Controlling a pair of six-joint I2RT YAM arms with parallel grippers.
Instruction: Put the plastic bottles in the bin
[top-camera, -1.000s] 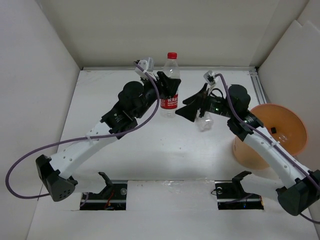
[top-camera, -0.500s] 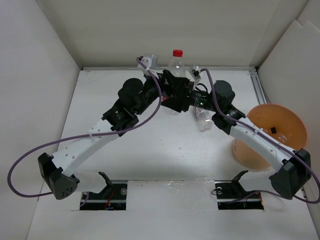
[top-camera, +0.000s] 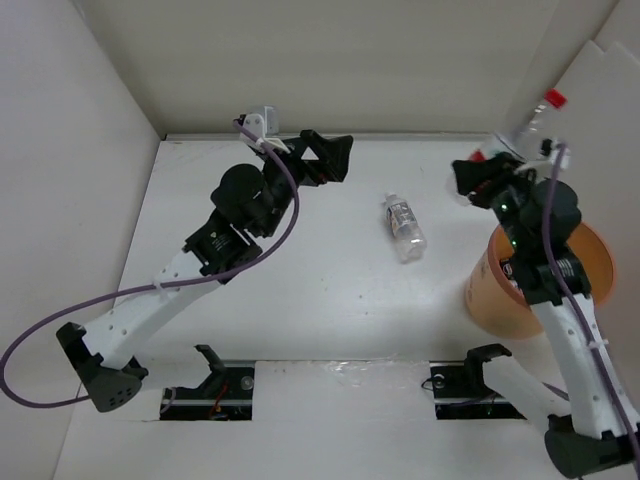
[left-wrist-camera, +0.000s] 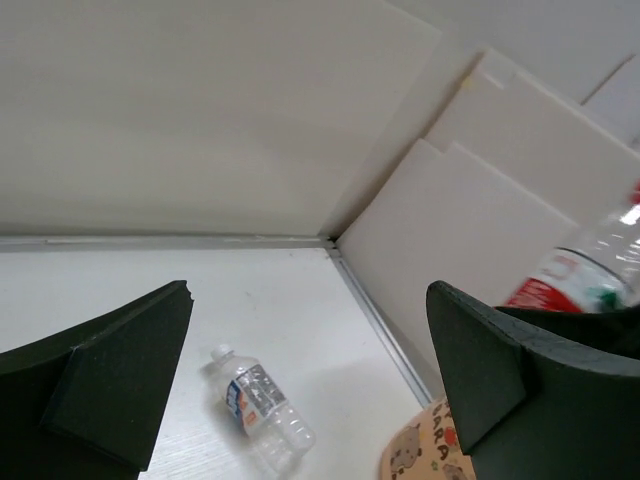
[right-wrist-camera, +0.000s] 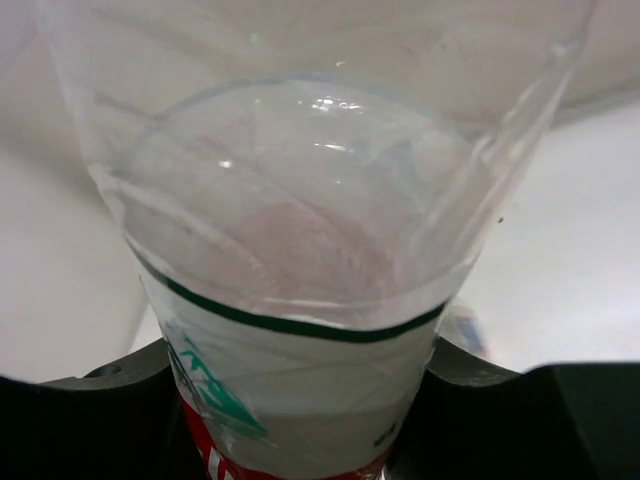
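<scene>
The left gripper (top-camera: 326, 158) hangs over the middle part of the table (top-camera: 300, 300), jaws spread wide with nothing between them. To its right, a clear pale-labelled bottle (top-camera: 403, 227) lies on its side mid-table. Farther right, the right gripper (top-camera: 487, 172) is clamped on the red-capped bottle (top-camera: 537, 118), held tilted in the air near the orange bin (top-camera: 482, 295).

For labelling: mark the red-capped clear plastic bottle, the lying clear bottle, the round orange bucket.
red-capped bottle (top-camera: 531, 124): top view, clear body
lying bottle (top-camera: 403, 227): top view, middle
orange bucket (top-camera: 486, 294): top view, left wall
</scene>
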